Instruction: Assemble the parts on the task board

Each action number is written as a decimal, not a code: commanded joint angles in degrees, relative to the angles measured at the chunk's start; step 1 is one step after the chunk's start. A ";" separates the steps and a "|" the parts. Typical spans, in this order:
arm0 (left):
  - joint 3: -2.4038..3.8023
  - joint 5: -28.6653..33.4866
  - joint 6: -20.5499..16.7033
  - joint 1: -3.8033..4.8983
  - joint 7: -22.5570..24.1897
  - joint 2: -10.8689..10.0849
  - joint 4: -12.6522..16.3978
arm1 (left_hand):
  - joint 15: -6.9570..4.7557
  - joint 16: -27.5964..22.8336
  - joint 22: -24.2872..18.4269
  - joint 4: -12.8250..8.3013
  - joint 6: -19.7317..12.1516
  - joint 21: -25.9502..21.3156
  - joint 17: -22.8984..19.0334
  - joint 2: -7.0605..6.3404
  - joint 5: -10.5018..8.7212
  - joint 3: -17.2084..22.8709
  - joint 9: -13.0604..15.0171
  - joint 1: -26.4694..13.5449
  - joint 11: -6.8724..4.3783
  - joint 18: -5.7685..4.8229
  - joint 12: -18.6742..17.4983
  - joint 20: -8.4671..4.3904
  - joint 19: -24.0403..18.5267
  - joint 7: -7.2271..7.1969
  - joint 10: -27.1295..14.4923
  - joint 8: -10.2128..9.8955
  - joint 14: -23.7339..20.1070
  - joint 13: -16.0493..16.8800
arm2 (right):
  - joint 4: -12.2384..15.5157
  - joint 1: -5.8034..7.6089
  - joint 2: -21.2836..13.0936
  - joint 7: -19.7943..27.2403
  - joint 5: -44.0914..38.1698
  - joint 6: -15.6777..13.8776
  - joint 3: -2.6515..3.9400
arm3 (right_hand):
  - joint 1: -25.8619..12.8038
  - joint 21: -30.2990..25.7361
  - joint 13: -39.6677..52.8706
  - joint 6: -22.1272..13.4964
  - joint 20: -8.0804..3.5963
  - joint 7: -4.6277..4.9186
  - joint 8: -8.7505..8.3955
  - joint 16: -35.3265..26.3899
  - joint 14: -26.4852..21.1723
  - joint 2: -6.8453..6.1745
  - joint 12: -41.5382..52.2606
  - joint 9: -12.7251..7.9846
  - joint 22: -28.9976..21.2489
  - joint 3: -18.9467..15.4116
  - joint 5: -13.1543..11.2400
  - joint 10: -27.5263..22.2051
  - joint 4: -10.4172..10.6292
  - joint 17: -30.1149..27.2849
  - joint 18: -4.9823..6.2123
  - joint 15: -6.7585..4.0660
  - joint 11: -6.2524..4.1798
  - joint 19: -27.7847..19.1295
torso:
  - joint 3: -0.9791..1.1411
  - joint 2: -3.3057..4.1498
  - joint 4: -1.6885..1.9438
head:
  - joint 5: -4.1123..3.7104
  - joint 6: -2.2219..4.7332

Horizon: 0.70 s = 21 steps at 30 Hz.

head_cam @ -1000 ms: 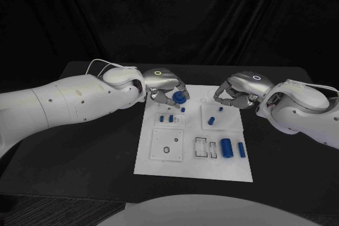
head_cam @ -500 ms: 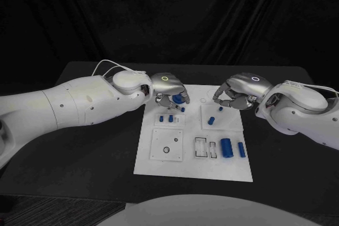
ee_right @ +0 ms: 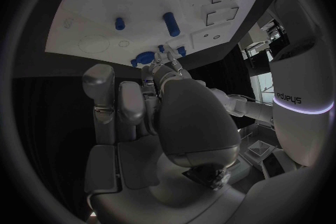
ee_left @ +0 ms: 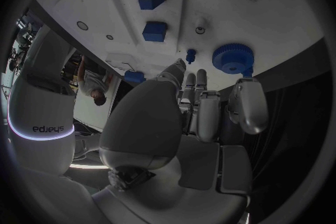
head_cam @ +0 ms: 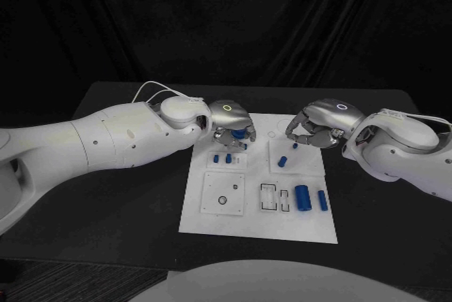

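You are looking down at a black table [head_cam: 113, 204] with the white task board [head_cam: 259, 223] in the middle. Your left hand [head_cam: 232, 123] hovers over the board's far left corner, with a blue toothed gear [ee_left: 233, 58] lying on the board near its fingertips. Your right hand [head_cam: 317, 127] hangs over the far right side, fingers curled in, but you cannot tell whether it holds anything. Blue cylinders [head_cam: 302, 197] lie nearer you on the board.
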 commanded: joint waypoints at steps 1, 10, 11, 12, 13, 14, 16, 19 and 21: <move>0.06 -0.61 1.13 -0.29 -0.16 0.37 -0.21 | 0.18 0.14 9.32 0.06 0.45 -0.14 0.18 -0.25 0.18 0.36 0.05 0.35 -0.07 -0.45 0.19 -0.26 -0.28 0.01 0.44 0.15 -0.27 0.08 | 0.00 -0.15 -0.03 -0.49 -0.05 0.39 0.03 | 0.48 -0.31 0.54 0.31 0.10 -0.02 0.15 -0.37 0.85 0.26 -0.33 -0.09 5.39 0.23 0.28 -0.40 -0.11 -0.09 0.26 -0.29 -0.13 -0.32 | 0.03 0.00 0.13 | -0.23 -0.01; 0.06 -0.61 2.54 -0.56 -0.42 1.14 -1.09 | 0.43 -0.67 8.94 0.00 1.49 -1.40 -1.25 -0.23 0.02 0.93 0.37 0.10 0.15 -0.20 0.36 -0.23 -1.13 0.85 1.61 0.48 -1.27 0.60 | -0.10 -0.26 0.03 -0.56 -0.04 0.56 0.03 | 0.63 -0.78 0.39 0.35 0.11 -0.01 0.18 -0.65 0.76 0.25 -0.47 -0.08 5.29 0.32 0.57 -0.51 -0.23 -0.32 0.32 -0.28 -0.12 -0.44 | -0.03 0.00 0.03 | -0.03 -0.01; 0.06 -0.61 2.73 -0.60 -0.49 1.27 -1.25 | 0.48 -0.81 8.89 -0.02 1.60 -1.59 -1.50 -0.25 0.01 0.97 0.40 0.09 0.17 -0.16 0.33 -0.23 -1.26 0.89 1.64 0.51 -1.44 0.63 | -0.10 -0.28 0.01 -0.58 -0.04 0.61 0.03 | 0.63 -0.78 0.39 0.35 0.11 -0.01 0.18 -0.65 0.76 0.25 -0.47 -0.08 5.29 0.32 0.57 -0.51 -0.23 -0.32 0.32 -0.28 -0.12 -0.44 | -0.03 0.01 0.04 | 0.00 -0.01; 0.06 -0.61 2.86 -0.63 -0.55 1.38 -1.37 | 0.52 -0.89 8.85 -0.03 1.70 -1.70 -1.64 -0.24 0.01 1.03 0.42 0.09 0.19 -0.14 0.31 -0.22 -1.33 0.92 1.70 0.54 -1.53 0.65 | -0.10 -0.30 0.00 -0.60 -0.04 0.65 0.03 | 0.63 -0.78 0.39 0.35 0.11 -0.01 0.18 -0.65 0.76 0.25 -0.47 -0.08 5.29 0.32 0.57 -0.51 -0.23 -0.32 0.32 -0.28 -0.12 -0.44 | -0.02 0.01 0.03 | 0.02 -0.01; 0.06 -0.61 2.97 -0.67 -0.61 1.47 -1.50 | 0.54 -0.91 8.83 -0.03 1.76 -1.78 -1.66 -0.23 0.02 1.07 0.44 0.08 0.20 -0.13 0.30 -0.22 -1.38 0.94 1.75 0.55 -1.55 0.66 | -0.11 -0.32 -0.02 -0.62 -0.04 0.68 0.03 | 0.63 -0.78 0.39 0.35 0.11 -0.01 0.18 -0.65 0.76 0.25 -0.47 -0.08 5.29 0.32 0.57 -0.51 -0.23 -0.32 0.32 -0.28 -0.12 -0.44 | -0.02 0.01 0.00 | 0.07 -0.01; 0.06 -0.61 3.10 -0.71 -0.66 1.55 -1.61 | 0.55 -0.99 8.81 -0.04 1.77 -1.84 -1.81 -0.23 0.02 1.08 0.44 0.08 0.21 -0.11 0.29 -0.22 -1.42 0.95 1.77 0.54 -1.65 0.67 | -0.11 -0.34 -0.04 -0.63 -0.04 0.71 0.03 | 0.71 -0.88 0.31 0.39 0.12 -0.01 0.20 -0.66 0.74 0.25 -0.53 -0.07 5.27 0.37 0.68 -0.57 -0.29 -0.32 0.33 -0.27 -0.12 -0.47 | 0.00 0.01 0.01 | 0.09 -0.01; 0.06 -0.61 3.43 -0.81 -0.78 1.73 -1.85 | 0.57 -0.95 8.86 -0.06 1.77 -1.69 -1.73 -0.24 0.04 1.12 0.44 0.11 0.22 -0.15 0.26 -0.22 -1.33 0.96 1.78 0.53 -1.60 0.67 | -0.12 -0.39 -0.08 -0.65 -0.04 0.77 0.03 | 0.71 -0.88 0.31 0.39 0.12 -0.01 0.20 -0.66 0.74 0.25 -0.53 -0.07 5.27 0.37 0.68 -0.57 -0.29 -0.32 0.33 -0.27 -0.12 -0.47 | 0.00 0.02 0.04 | 0.03 -0.01; 0.06 -0.61 3.80 -0.96 -0.90 1.89 -2.11 | 0.71 -0.90 8.90 -0.17 1.81 -1.58 -1.63 -0.30 0.18 1.51 0.44 0.18 0.35 -0.18 -0.40 -0.21 -1.27 1.05 1.47 0.37 -1.50 0.48 | -0.11 -0.45 -0.10 -0.68 -0.04 0.87 0.03 | 0.76 -1.04 0.25 0.40 0.12 -0.01 0.21 -0.79 0.70 0.25 -0.58 -0.07 5.24 0.40 0.76 -0.61 -0.33 -0.42 0.35 -0.27 -0.12 -0.52 | 0.04 0.01 0.13 | -0.14 -0.01; 0.06 -0.61 4.05 -1.07 -0.99 1.95 -2.23 | 0.74 -0.85 8.93 -0.24 1.87 -1.49 -1.57 -0.25 0.34 1.73 0.46 0.26 0.38 -0.20 -0.66 -0.20 -1.21 1.06 1.42 0.33 -1.44 0.40 | -0.11 -0.48 -0.10 -0.66 -0.04 0.89 0.03 | 0.83 -1.17 0.21 0.42 0.13 -0.01 0.22 -0.85 0.68 0.25 -0.62 -0.06 5.21 0.44 0.85 -0.64 -0.39 -0.47 0.37 -0.27 -0.12 -0.55 | 0.04 0.03 0.14 | -0.31 -0.01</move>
